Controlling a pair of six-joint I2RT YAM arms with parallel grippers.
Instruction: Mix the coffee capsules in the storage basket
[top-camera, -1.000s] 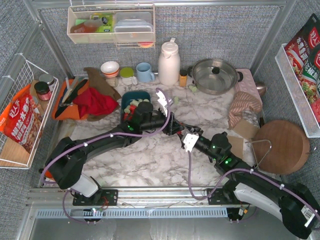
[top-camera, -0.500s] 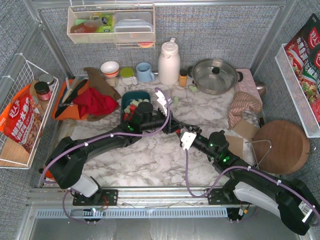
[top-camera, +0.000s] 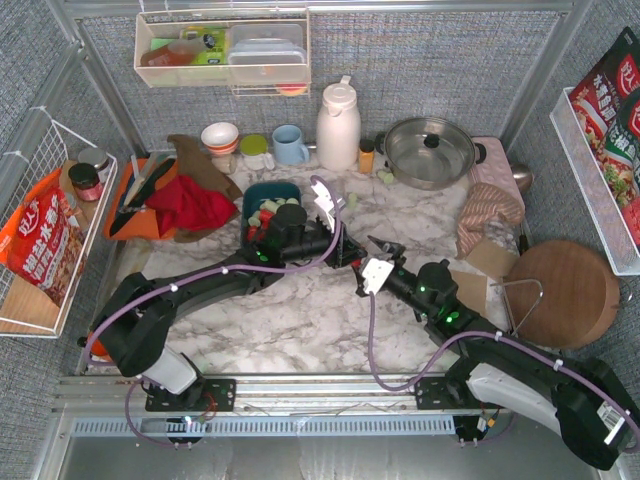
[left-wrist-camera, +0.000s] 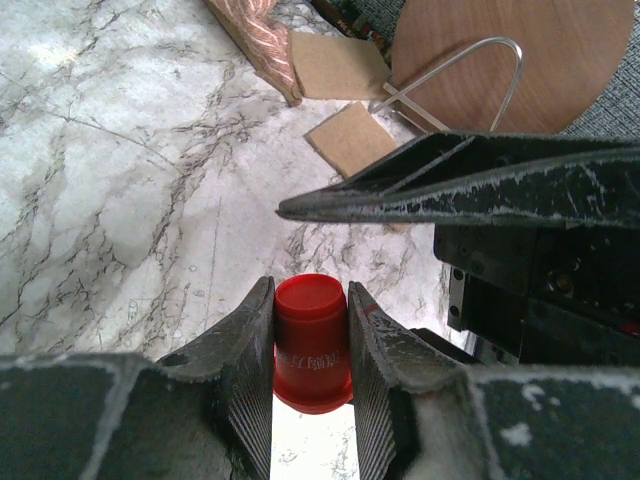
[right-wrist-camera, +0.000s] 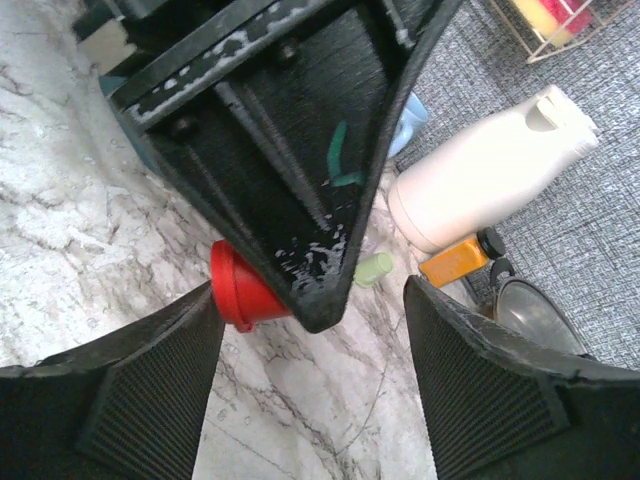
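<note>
In the left wrist view my left gripper (left-wrist-camera: 310, 335) is shut on a red coffee capsule (left-wrist-camera: 311, 345), held over the marble. From above, that gripper (top-camera: 352, 254) sits at mid-table. My right gripper (top-camera: 372, 250) meets it tip to tip. The right gripper (right-wrist-camera: 312, 296) is open, with its pads (right-wrist-camera: 150, 390) wide apart on either side of the left finger (right-wrist-camera: 290, 150) and the red capsule (right-wrist-camera: 236, 286); neither pad touches the capsule. The teal storage basket (top-camera: 262, 190), holding green and red capsules (top-camera: 266, 211), lies behind the left wrist.
Loose green capsules (top-camera: 350, 200) lie on the marble, one (right-wrist-camera: 372, 268) just beyond the grippers. A white jug (top-camera: 338, 125), small orange bottle (top-camera: 366, 157), steel pot (top-camera: 430, 152), blue mug (top-camera: 290, 145) and bowl (top-camera: 220, 137) line the back. Orange tray with red cloth (top-camera: 185, 205) at left, round wooden board (top-camera: 565, 290) at right.
The right arm has pushed up and left toward the left gripper, and its jaws have spread wider. The left arm has hardly moved.
</note>
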